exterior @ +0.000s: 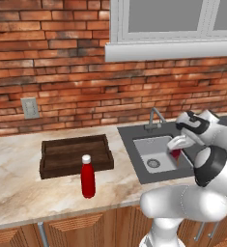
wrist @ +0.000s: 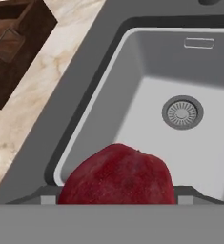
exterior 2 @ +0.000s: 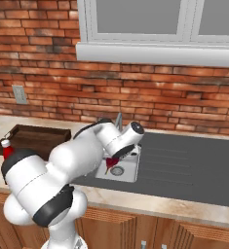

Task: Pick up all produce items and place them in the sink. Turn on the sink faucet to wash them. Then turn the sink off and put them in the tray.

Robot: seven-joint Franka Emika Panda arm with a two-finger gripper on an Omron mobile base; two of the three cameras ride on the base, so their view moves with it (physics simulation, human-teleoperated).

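**Red fruit held over the basin**

The sink (wrist: 132,57) is a smooth, light-grey rectangular basin with a round metal drain (wrist: 182,112), set in a dark grey surround on a marbled stone counter (exterior: 18,178). A dark wooden tray (exterior: 74,154) with low sides sits to its left, and a glossy red bottle (exterior: 88,179) stands in front of the tray. The gripper (exterior: 175,150) has its jaws spread wide around a rounded, dark-red speckled fruit (wrist: 117,176), which sits between the fingers above the basin's near edge. The white arm bends forward over the counter, hand angled down into the sink beside the thin metal faucet (exterior: 154,118).
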